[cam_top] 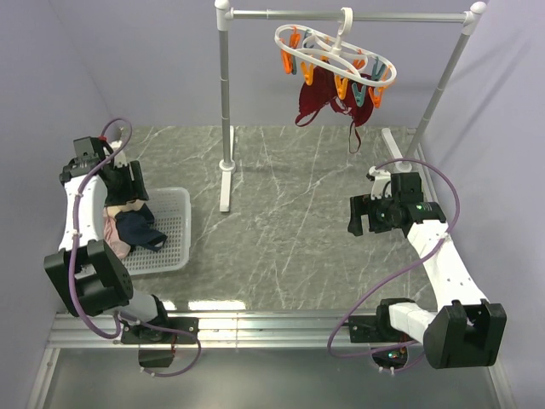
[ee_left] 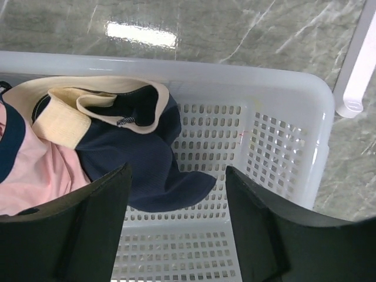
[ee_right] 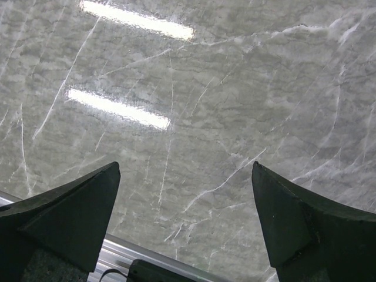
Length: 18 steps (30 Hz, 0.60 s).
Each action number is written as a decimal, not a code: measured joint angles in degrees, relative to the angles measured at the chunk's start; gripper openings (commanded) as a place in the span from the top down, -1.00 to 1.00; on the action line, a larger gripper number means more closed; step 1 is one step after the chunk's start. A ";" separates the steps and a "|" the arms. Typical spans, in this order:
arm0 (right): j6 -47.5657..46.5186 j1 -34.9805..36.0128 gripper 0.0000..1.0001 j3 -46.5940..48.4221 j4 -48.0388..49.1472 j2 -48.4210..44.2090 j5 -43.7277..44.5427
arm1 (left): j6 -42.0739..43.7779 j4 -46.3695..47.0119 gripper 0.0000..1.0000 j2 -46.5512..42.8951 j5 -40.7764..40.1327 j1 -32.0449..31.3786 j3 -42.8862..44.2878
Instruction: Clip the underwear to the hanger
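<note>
White hanger, long axis left-right, dipping rightward

Left arm folded at 9 o'clock, left tool angled down, fingers spread, gripping nothing. Right arm stretched at 4 o'clock, right tool spread wide, empty, aimed toward 9 o'clock.
</note>
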 measured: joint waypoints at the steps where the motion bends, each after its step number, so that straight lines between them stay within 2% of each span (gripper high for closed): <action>1: -0.02 0.00 -1.00 0.00 0.00 0.04 0.00 | 0.07 0.31 -0.36 0.37 -0.07 0.00 -0.11; 7: 0.00 0.00 -1.00 0.00 0.00 0.13 0.24 | 1.20 2.45 -0.16 2.84 -0.15 0.00 -1.64; 10: 0.00 0.00 -1.00 0.00 0.02 0.15 0.35 | 1.57 4.17 -0.14 3.21 -0.46 0.00 -4.17; 12: 0.00 0.00 -1.00 0.00 0.02 0.15 0.35 | 1.64 4.96 -0.07 3.45 -0.72 0.00 -5.62; 14: 0.00 0.00 -1.00 0.00 0.00 0.15 0.35 | 1.79 5.42 0.11 3.78 -0.94 0.00 -6.36; 16: 0.00 0.00 -1.00 0.00 0.00 0.15 0.35 | 2.27 5.81 0.20 4.13 -0.96 0.00 -6.36; 18: 0.00 0.00 -1.00 0.00 0.00 0.15 0.33 | 2.60 6.34 0.21 4.20 -0.94 0.00 -6.36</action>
